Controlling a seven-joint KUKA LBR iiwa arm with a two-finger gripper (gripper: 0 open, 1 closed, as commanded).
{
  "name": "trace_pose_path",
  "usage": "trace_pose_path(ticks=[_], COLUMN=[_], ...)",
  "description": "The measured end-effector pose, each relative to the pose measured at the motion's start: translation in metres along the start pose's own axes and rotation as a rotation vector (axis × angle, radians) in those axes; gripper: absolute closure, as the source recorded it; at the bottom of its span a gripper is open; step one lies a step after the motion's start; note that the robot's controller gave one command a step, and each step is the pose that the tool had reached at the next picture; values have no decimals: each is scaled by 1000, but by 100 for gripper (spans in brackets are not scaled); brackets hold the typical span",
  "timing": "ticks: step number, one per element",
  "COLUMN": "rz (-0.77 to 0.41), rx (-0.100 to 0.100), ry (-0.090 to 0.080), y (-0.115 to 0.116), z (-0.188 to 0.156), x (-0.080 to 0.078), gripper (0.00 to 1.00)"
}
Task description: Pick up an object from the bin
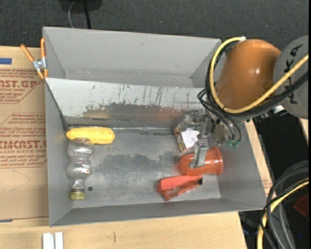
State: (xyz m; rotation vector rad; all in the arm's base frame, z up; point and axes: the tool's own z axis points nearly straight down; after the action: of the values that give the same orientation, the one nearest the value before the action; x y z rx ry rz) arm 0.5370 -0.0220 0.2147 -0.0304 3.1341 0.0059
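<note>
Orange wrist cover (pixel 249 74) above gripper (pixel 199 157) over red-orange cylinder (pixel 213 164), bin (pixel 119 51) R side; open/shut unclear.

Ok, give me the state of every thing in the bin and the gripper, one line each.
gripper: lowered onto the orange-red cylinder, right side.
orange-red cylinder: lying on its side under the gripper.
red flat tool: lying flat just in front of the cylinder.
yellow banana-shaped thing: lying flat, left side, near the back wall.
clear plastic bottle: on its side, capped, beside the yellow thing.
</note>
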Motion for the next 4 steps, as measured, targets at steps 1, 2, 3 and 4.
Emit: trace_pose_path(ticks=[1,2,3,4], rz=[-1,-54,-60,-60], rx=[3,2,1,1], ry=[-1,-3,2,2], y=[-28,-34,-33,-33], z=[53,107,142,142], x=[9,4,37,37], gripper=[0,0,100,100])
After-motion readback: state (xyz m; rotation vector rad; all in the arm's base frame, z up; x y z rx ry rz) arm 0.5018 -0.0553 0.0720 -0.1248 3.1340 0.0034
